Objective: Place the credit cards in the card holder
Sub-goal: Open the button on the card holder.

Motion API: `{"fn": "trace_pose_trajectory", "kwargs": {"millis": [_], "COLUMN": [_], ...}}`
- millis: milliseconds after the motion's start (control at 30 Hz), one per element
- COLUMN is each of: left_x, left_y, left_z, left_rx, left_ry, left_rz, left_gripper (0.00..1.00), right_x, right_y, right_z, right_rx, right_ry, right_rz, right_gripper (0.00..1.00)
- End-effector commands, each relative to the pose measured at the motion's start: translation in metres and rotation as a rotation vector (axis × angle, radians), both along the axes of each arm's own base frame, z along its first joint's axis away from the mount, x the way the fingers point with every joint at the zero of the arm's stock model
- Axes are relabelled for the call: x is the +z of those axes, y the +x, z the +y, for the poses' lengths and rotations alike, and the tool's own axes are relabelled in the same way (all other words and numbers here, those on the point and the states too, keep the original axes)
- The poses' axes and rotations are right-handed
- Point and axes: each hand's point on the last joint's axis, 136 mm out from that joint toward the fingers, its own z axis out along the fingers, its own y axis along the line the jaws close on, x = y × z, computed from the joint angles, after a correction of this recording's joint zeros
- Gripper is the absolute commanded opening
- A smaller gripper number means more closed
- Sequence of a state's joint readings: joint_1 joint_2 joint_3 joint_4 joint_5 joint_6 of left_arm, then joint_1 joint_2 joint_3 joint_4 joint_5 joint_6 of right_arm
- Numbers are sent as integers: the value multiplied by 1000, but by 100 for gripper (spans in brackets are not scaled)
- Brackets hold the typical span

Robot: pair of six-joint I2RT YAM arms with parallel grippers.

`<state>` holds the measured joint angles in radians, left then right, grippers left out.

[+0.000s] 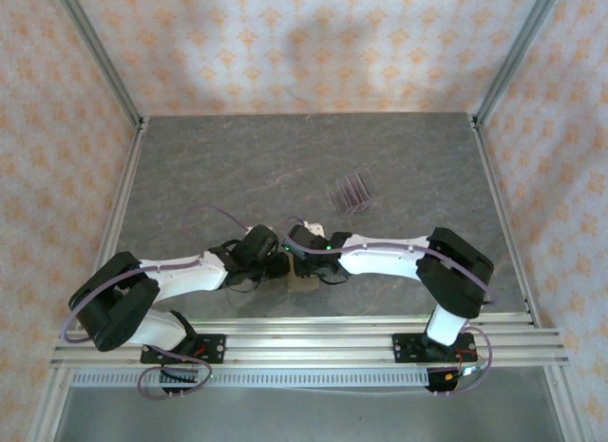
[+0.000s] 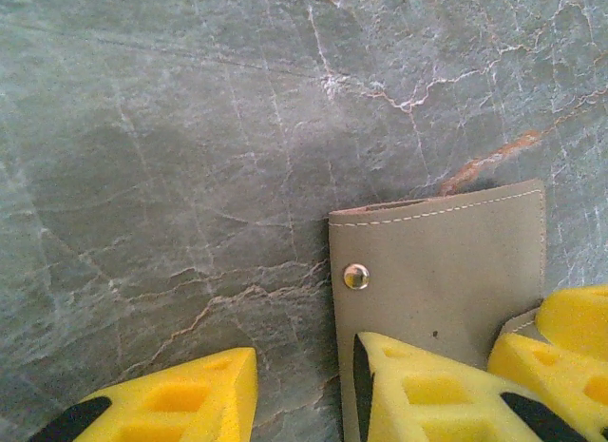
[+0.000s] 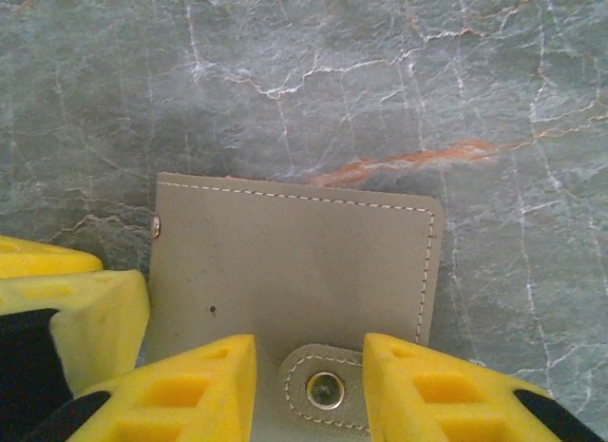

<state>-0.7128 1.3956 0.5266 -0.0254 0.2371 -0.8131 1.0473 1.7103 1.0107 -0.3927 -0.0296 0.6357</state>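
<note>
The tan card holder [image 3: 294, 261] lies flat and closed on the stone table, its snap tab [image 3: 326, 390] toward my right wrist. My right gripper [image 3: 309, 396] is open; its yellow fingers [image 3: 190, 394] straddle the tab without touching it. My left gripper [image 2: 304, 404] is open at the holder's [image 2: 446, 271] left edge, with one finger [image 2: 427, 394] over the holder and the other on bare table. From above, both grippers [image 1: 275, 264] [image 1: 296, 261] meet over the holder [image 1: 302, 283]. The credit cards [image 1: 351, 190] stand dark and edge-on in a clear rack farther back.
The clear slotted rack [image 1: 361, 202] sits mid-table, behind the grippers. Metal frame posts [image 1: 104, 71] stand at the back corners, and aluminium rails [image 1: 313, 339] run along the near edge. The right gripper's fingers [image 2: 570, 347] crowd the left wrist view's lower right.
</note>
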Motion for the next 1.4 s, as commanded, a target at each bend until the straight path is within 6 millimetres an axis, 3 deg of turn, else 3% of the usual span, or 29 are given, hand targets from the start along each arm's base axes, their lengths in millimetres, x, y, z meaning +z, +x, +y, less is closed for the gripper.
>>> {"fn": "trace_pose_trajectory", "kwargs": {"millis": [0, 267, 400, 567, 833, 1133, 1367], "left_x": [8, 16, 27, 27, 17, -18, -22], "left_y": [6, 7, 9, 12, 9, -1, 0], "left_z": [-3, -3, -5, -15, -34, -13, -11], "left_rx": [0, 0, -4, -21, -83, -30, -25], "left_ry": [-23, -29, -44, -72, -43, 98, 113], "left_rz": [-37, -50, -63, -52, -24, 41, 46], "left_gripper": [33, 33, 34, 34, 33, 26, 25], "right_x": [-9, -21, -27, -18, 5, 22, 39], "right_y": [-1, -13, -18, -18, -15, -3, 14], "right_z": [-14, -23, -27, -27, -20, -22, -37], "right_rx": [-37, -48, -61, -66, -45, -78, -125], "right_ry": [-107, -237, -226, -187, -112, 32, 190], "right_rz": [-13, -35, -17, -38, -71, -43, -61], "right_gripper": [33, 30, 18, 0, 0, 0, 0]}}
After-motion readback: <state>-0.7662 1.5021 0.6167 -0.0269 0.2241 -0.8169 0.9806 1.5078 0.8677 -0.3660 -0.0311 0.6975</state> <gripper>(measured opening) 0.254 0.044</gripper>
